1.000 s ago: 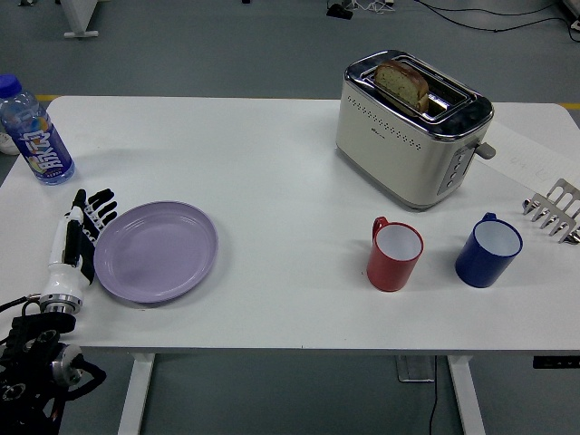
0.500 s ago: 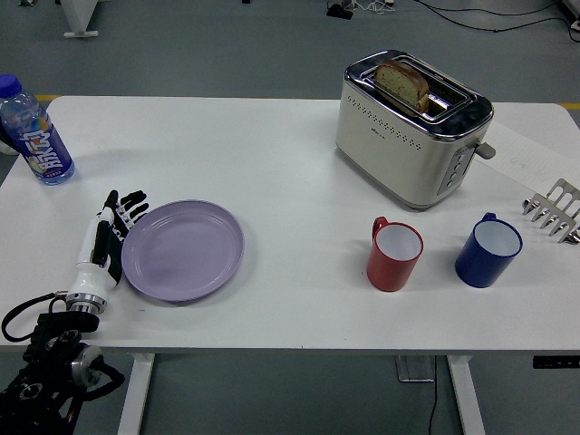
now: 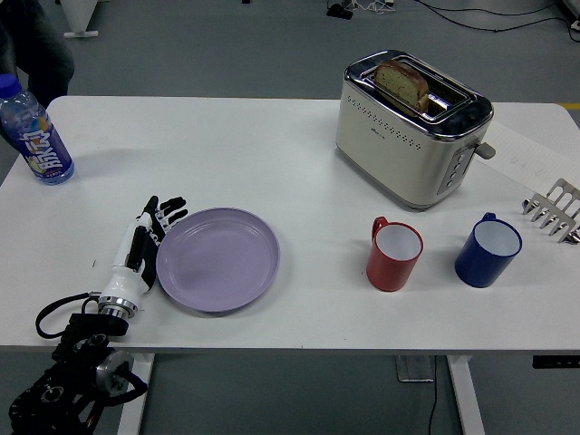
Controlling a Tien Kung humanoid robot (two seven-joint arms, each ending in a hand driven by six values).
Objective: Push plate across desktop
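plate (image 3: 217, 259), lilac, sits front-left on the table (image 3: 272, 163); left hand (image 3: 145, 245) flat, fingers extended, gripping nothing, touching its left rim. pushed further, it may hit the red mug (image 3: 394, 254).

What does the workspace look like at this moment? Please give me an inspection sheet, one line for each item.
Surface: white table, bare between the things.
Job's things: purple plate flat, near the front edge, left of centre.
Clutter: toaster holding a bread slice; red mug; blue mug; water bottle at far left; metal rack at right edge.
Hands: left hand flat, fingers extended, against the plate's left rim; right hand nothing seen.
Cables: black loop at the left wrist; floor cables beyond the table.
Surroundings: grey floor; a person's dark clothing at top left.
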